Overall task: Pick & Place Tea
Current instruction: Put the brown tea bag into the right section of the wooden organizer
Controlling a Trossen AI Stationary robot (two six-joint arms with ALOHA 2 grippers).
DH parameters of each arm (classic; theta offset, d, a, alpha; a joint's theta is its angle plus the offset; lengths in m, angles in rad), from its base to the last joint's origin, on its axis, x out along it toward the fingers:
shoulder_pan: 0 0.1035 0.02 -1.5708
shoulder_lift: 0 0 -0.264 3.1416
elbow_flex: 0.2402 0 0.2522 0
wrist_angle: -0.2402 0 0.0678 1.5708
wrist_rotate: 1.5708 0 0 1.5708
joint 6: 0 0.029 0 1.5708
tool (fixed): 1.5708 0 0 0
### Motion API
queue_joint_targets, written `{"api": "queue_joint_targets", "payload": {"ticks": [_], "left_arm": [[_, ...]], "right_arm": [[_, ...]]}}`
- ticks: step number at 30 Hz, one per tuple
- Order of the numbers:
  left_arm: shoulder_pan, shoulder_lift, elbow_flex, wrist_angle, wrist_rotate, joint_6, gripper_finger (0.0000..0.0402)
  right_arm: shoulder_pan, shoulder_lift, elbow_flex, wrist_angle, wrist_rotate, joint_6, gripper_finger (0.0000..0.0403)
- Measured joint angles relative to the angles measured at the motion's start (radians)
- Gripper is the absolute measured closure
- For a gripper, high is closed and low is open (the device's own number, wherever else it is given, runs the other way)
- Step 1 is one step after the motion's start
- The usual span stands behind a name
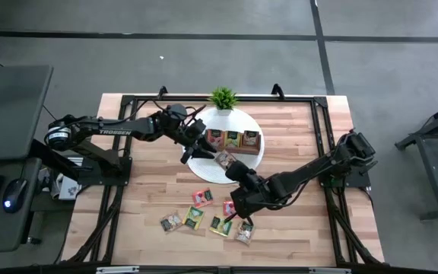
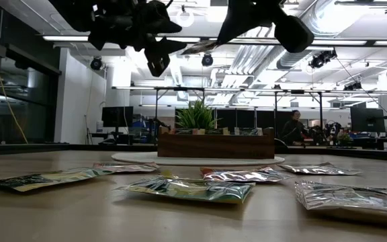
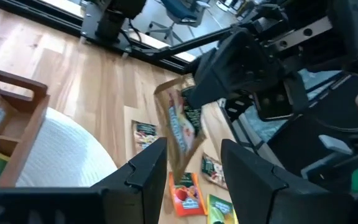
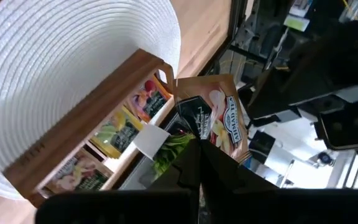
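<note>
The right gripper [image 4: 197, 149] is clamped on a sachet [image 4: 213, 115], held aloft just short of the tray [image 4: 92, 121]. The left gripper [image 3: 194, 168] waits half open, facing that sachet. A good handover means the left fingers [image 3: 145, 168] close squarely on the free edge before the right lets go.

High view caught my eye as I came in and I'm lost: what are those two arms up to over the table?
The right gripper is shut on a tea sachet, holding it up near the wooden tray on the white mat. The left gripper hovers open just beside it, near the tray's left end. The tray's three compartments already hold sachets. More loose sachets lie on the table in front. A small potted plant stands behind the tray.
</note>
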Motion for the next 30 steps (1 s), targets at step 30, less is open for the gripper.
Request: {"api": "queue_joint_targets", "payload": {"ticks": [30], "left_arm": [[-0.003, 0.036, 0.0, 0.005, -0.004, -0.044, 0.0252]], "right_arm": [[-0.029, -0.001, 0.0, 0.159, -0.002, -0.189, 0.0403]]}}
